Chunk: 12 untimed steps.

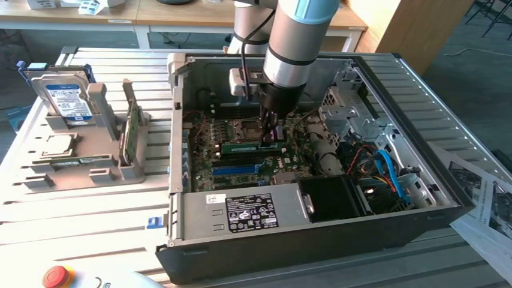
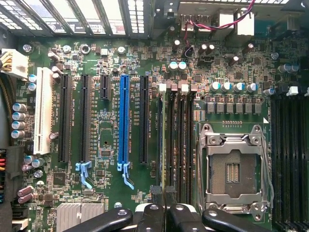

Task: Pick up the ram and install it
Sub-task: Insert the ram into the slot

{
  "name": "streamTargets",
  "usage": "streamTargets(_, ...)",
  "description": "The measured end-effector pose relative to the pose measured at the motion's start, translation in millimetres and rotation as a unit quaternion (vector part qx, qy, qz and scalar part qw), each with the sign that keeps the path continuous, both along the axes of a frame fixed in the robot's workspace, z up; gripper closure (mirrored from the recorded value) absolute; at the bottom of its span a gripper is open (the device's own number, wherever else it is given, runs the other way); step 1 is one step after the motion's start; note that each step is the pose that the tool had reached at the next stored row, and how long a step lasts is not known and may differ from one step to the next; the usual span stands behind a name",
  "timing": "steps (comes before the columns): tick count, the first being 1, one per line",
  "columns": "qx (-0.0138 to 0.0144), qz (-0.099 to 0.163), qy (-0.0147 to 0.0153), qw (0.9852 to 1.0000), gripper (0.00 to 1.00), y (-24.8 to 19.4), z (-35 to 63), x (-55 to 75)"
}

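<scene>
Slatted table, open PC case: hand was pinched shut on the ram, which stood on edge directly beneath it, long axis parallel to the memory slots beside the CPU socket.

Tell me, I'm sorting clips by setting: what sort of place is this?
Probably a robotics lab or workshop: an open computer case on a slatted table, a grey parts holder with a hard drive, wooden desks behind.

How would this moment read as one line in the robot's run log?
gripper: shut on ram | place: at memory slots beside CPU socket | seated: cannot tell
</scene>
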<state>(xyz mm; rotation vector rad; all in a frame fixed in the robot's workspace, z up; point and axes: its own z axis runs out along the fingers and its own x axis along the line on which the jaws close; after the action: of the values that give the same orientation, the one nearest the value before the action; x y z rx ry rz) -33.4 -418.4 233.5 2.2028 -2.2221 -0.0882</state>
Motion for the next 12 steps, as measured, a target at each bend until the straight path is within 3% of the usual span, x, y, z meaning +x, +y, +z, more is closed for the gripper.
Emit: streamTargets(12,0.0,0.0,0.0,1.0,0.88,0.0,-1.5,0.0)
